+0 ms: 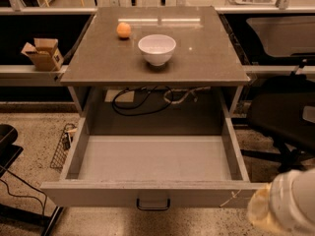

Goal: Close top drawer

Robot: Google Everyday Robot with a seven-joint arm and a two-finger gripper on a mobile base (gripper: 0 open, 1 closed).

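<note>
Here the top drawer [152,159] sits pulled fully out across the lower middle of the frame. Its inside is bare, and its front panel runs along the bottom edge with the dark handle [153,204] at centre and a white scratch [231,198] near the right end. Our gripper [283,206] shows as a pale shape in the lower right corner, just beside the right end of that panel; whether it is spread or pressed together we cannot tell. We judge it is there so it can get in front of the panel and push toward the top of the frame. The closing has not begun. On the tabletop [211,58] above stand a white bowl [157,48] and an orange [123,30], well back from the drawer. Loose cables [140,102] hang behind the drawer, so we would watch for snagging.
</note>
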